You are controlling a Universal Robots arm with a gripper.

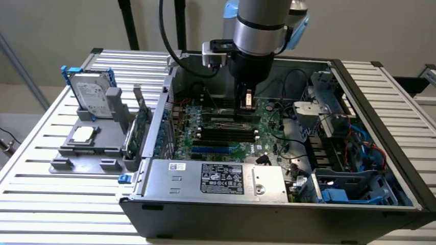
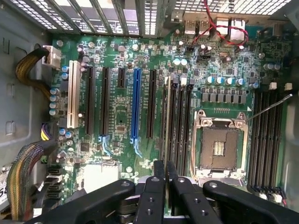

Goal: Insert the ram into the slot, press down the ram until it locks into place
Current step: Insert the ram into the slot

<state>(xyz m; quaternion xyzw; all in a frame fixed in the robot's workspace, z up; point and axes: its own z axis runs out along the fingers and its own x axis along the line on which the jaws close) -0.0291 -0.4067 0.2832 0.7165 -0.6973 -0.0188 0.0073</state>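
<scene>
One ram (image 2: 167, 121), edge-on and hard to read, is clamped in your claw (image 2: 165, 165) over one slot (image 2: 163, 112); whether they touch is unclear.

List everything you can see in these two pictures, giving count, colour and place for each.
computer case: one, grey, open, on the slatted table
circuit board: one, green, inside the case
memory stick: one, green, edge-on, over the memory slots
memory slots: several, black, beside the processor socket
blue slot: one, blue, among black slots
hard drive: one, silver, standing at the exterior view's left
gripper: one, black, shut on the memory stick
</scene>
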